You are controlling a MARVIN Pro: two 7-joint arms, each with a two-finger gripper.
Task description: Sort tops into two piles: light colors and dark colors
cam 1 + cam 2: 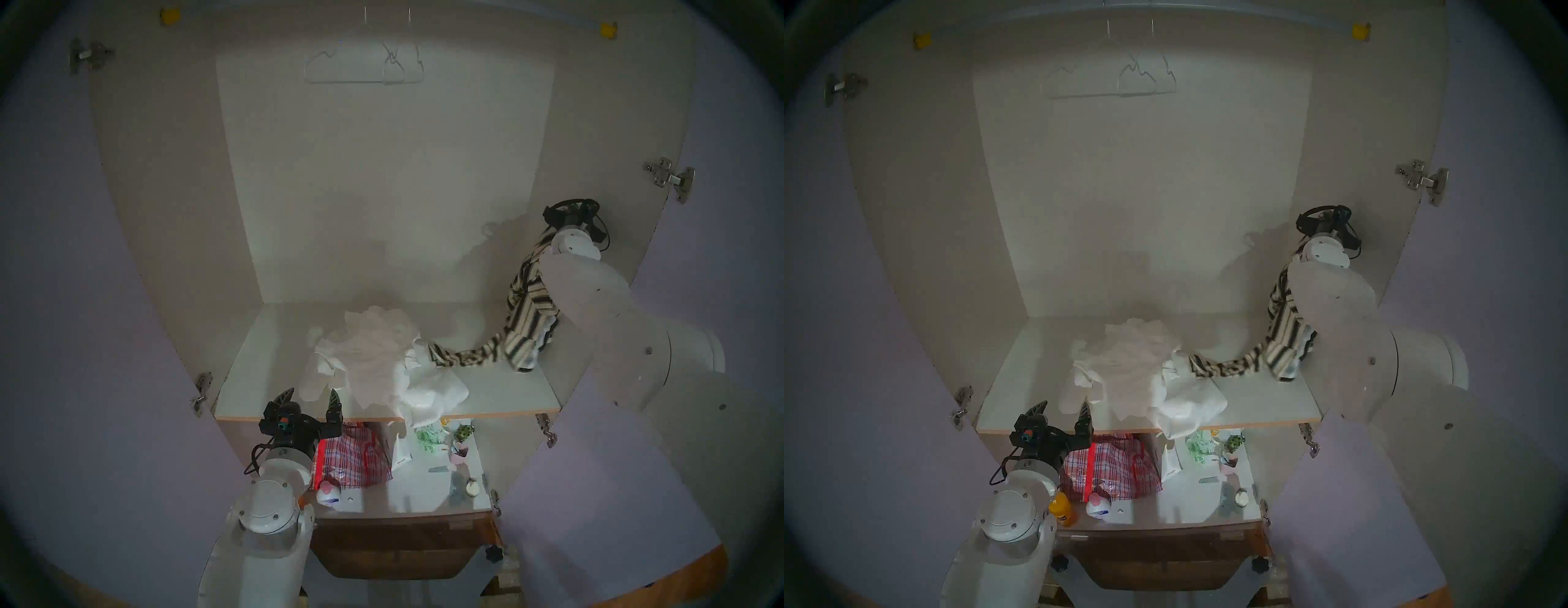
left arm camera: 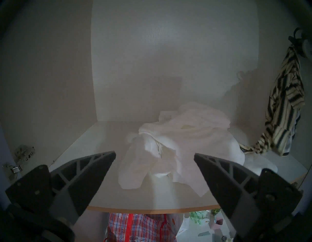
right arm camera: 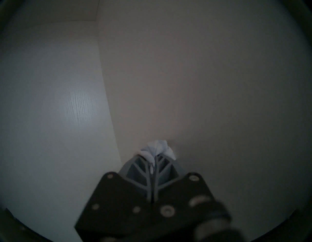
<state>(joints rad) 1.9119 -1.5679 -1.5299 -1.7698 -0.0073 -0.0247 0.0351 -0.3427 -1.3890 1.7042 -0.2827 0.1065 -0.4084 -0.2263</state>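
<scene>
1. Inside an open wardrobe, a white shelf (image 1: 263, 361) carries a big heap of white and cream cloth tops (image 1: 373, 356).
2. Right of that heap, the right gripper (image 3: 154, 162) has its fingers clamped on pale cloth; the beige black-striped top (image 1: 526, 305) hangs below it, its tail touching the heap.
3. Before the heap, the left gripper (image 2: 154, 153) hovers, fingers spread, empty.

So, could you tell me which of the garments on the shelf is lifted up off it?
The beige top with black stripes, hanging from the shut right gripper; the white and cream heap lies flat.

Left hand (image 1: 311, 397) gapes wide; right hand (image 3: 154, 163) raised, apparently clamped tight.
</scene>
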